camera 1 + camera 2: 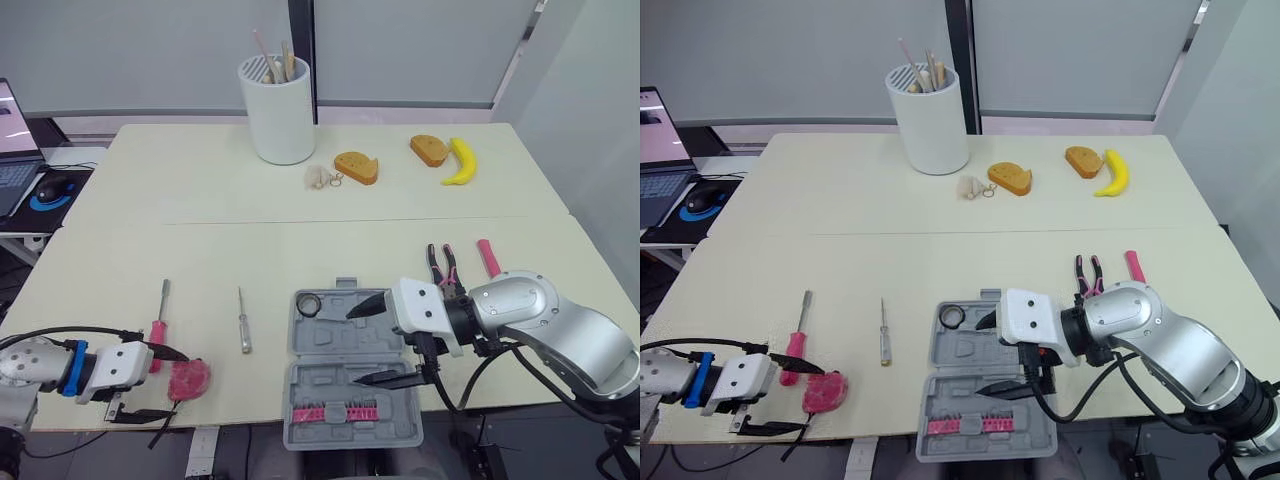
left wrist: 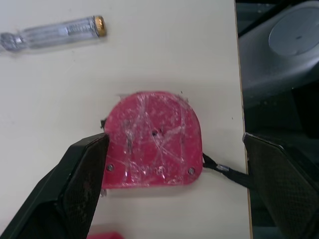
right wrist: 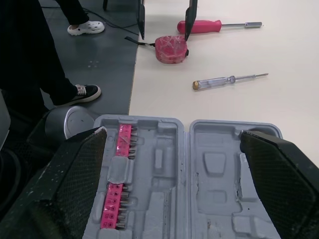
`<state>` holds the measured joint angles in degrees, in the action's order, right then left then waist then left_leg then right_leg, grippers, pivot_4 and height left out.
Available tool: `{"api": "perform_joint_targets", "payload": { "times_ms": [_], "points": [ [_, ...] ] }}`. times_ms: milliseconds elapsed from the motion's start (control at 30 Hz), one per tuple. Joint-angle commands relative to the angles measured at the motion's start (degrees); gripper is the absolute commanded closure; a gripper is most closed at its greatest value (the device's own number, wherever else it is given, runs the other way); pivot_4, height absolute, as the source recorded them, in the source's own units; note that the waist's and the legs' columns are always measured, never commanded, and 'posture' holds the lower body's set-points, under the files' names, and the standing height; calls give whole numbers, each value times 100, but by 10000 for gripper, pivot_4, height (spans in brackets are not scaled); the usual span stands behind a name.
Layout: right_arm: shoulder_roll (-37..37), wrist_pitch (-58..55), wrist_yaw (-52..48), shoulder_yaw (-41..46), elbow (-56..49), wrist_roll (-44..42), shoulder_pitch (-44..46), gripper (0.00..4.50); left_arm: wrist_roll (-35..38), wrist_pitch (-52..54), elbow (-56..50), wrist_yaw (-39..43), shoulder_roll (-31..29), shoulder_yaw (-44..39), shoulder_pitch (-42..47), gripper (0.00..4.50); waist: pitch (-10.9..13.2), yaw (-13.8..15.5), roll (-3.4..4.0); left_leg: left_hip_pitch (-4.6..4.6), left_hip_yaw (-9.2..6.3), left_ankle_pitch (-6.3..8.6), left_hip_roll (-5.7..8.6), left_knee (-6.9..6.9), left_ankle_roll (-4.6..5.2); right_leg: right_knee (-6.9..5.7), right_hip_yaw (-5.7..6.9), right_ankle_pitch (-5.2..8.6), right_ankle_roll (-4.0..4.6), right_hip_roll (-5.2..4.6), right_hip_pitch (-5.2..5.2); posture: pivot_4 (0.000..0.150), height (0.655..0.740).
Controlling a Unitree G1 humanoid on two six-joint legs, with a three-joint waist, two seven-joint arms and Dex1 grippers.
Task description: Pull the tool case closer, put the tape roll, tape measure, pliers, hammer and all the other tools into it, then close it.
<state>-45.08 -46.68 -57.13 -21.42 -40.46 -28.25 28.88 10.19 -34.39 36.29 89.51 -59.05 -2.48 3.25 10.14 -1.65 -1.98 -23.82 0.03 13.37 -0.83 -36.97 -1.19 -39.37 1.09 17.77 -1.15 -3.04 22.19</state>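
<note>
I've only the tape roll [image 1: 308, 304] in the case [image 1: 330, 388]; left gripper [image 1: 178, 384] gapes around the tape measure [image 2: 152, 139], right gripper [image 1: 353, 347] gapes empty.

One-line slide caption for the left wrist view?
Open left gripper poised around the red tape measure at the table edge, clear-handled screwdriver nearby.

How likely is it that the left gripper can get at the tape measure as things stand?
Likely yes: the left gripper is open, its fingers either side of the tape measure, with nothing between.
</note>
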Motion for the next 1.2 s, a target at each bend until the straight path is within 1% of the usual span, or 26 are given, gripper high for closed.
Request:
{"api": "perform_joint_targets", "payload": {
  "times_ms": [33,267,533,767,867,933,967,1100,1167,1200],
  "points": [
    [21,-23,44,88,-237,-60,115,0,-116,-67,210,-132,-15,43,150,579,-1,3,-1,0,0,0,0,-3,0,-5,-1,0,-1,0,0,1500,7303],
    [34,-38,29,106,-187,-72,185,0,-268,78,247,-406,161,146,316,579,-1,3,-1,2,-1,-2,0,-8,1,-19,-2,-1,-1,0,2,1500,7303],
    [17,-44,17,124,-179,-71,209,0,-368,241,12,-619,92,224,55,579,-1,-5,-2,2,2,-2,0,-7,1,-23,-8,-1,-1,0,3,1500,7303],
    [-2,-47,19,132,-211,-65,206,0,-458,468,-127,-904,200,268,-102,579,-1,0,-2,4,0,-2,0,-11,1,-31,-8,-1,0,-1,4,1500,7303],
    [-19,-39,24,144,-226,-58,184,0,-473,514,-251,-1064,233,255,-179,5847,-2,0,-2,6,1,-2,1,-11,1,-35,-9,-1,0,-2,3,1500,7303],
    [-26,-37,26,151,-230,-58,177,0,-468,585,-312,-1122,229,262,-216,11558,-2,1,-2,7,1,-2,0,-12,1,-37,-10,-1,0,-2,4,1500,7303],
    [-28,-35,29,155,-231,-57,176,0,-477,594,-346,-1132,208,271,-254,13607,-2,1,-1,7,3,-2,1,-12,1,-37,-11,-1,0,-2,3,1500,7303],
    [-58,19,79,231,-235,-22,108,0,-150,874,-914,-1065,12,36,-555,13625,-2,-8,-1,8,4,-3,1,-13,1,-39,-13,-1,0,-3,4,1500,7303],
    [-143,9,106,346,-272,-53,-2,0,178,1225,-1574,-986,-142,-174,-766,13625,-3,-7,-3,7,8,-2,1,-13,1,-39,-18,-1,0,-4,5,1500,7303],
    [-220,2,120,434,-308,-72,-107,0,392,1566,-2019,-1005,-218,-311,-855,13625,-3,-5,-3,5,5,-2,0,-12,1,-38,-15,-1,0,-4,6,1500,7303]
  ]
}}
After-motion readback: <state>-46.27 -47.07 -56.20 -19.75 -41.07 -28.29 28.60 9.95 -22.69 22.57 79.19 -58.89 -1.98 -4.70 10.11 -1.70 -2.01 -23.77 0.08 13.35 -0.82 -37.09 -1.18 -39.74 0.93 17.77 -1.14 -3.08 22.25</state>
